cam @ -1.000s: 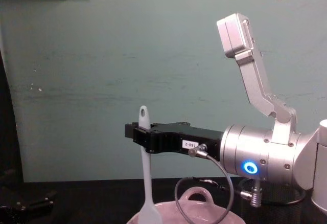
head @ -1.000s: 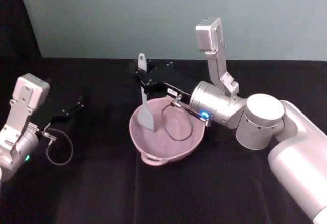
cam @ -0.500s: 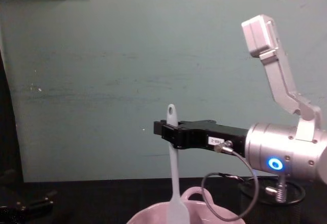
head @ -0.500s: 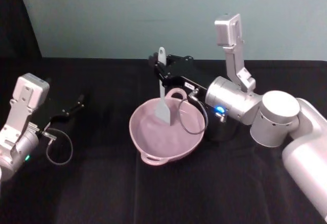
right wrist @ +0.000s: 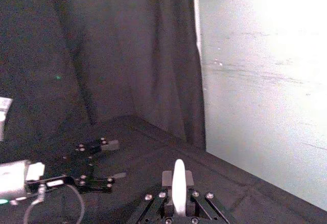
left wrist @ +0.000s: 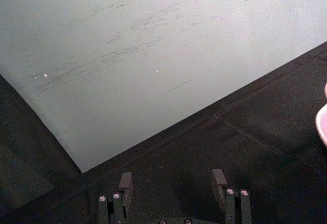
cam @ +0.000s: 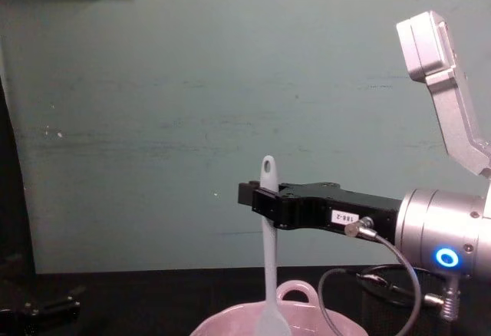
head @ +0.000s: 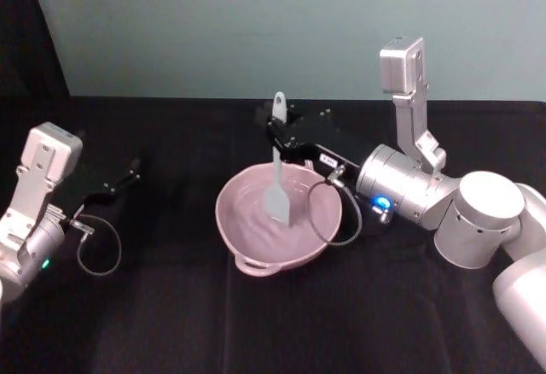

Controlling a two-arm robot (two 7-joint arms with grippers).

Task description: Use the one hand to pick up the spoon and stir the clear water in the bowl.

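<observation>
Stirring underway | right gripper (head: 278, 135) clamped on spoon (head: 280, 201), blade down in water (head: 247, 220) in bowl (head: 223, 224) | next: sweep round, off the rim | left gripper (head: 130, 172) parked left, jaws apart

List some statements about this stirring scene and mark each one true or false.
1. The right pincer is shut on the spoon, high on its handle just below the holed tip. True.
2. The spoon lies flat on the table. False: it stands roughly upright, with its blade down inside the bowl.
3. The left pincer grips the bowl's rim. False: it is open and empty, off to the left and apart from the bowl.
4. A loop handle on the bowl's near rim faces the robot. True.
</observation>
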